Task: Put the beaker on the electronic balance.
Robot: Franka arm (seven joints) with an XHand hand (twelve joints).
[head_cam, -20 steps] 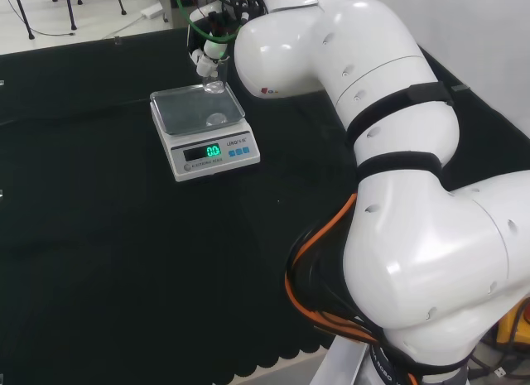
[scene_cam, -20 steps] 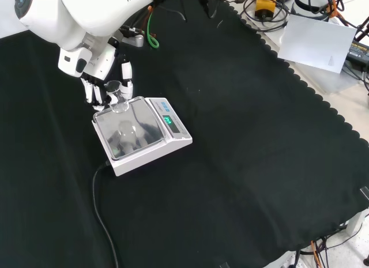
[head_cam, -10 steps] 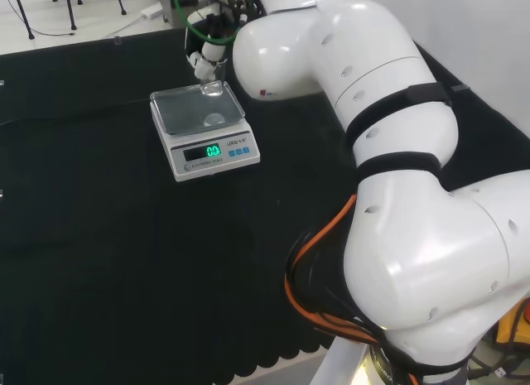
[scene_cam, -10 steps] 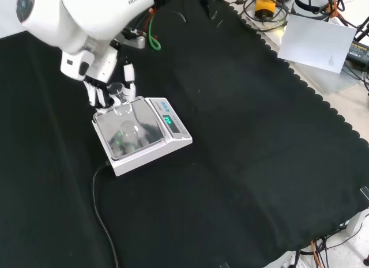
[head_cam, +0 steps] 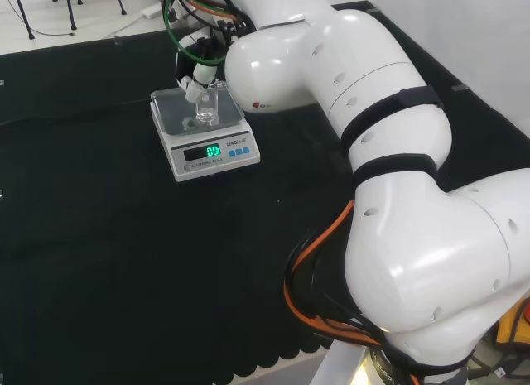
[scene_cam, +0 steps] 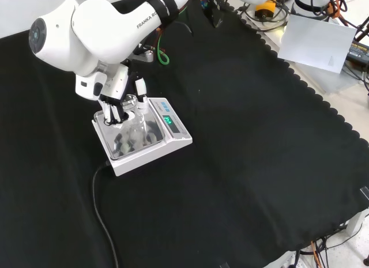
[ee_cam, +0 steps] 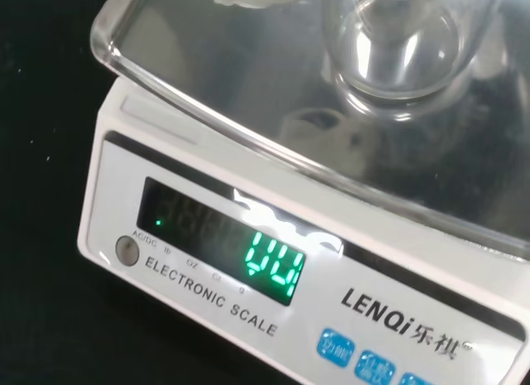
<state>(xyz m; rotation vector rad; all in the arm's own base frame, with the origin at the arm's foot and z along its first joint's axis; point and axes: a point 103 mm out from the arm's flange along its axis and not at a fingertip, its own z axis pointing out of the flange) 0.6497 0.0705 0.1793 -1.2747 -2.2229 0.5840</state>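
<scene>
The white arm reaches out low over the bench — its hand (scene_cam: 118, 104) hangs fingers-down, black and white fingers (scene_cam: 140, 89) curled inward — wrist bent steeply downward.

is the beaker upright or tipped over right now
Upright. In the head view the beaker stands vertical over the pan of the electronic balance, mouth up, with the robot hand at it.
</scene>
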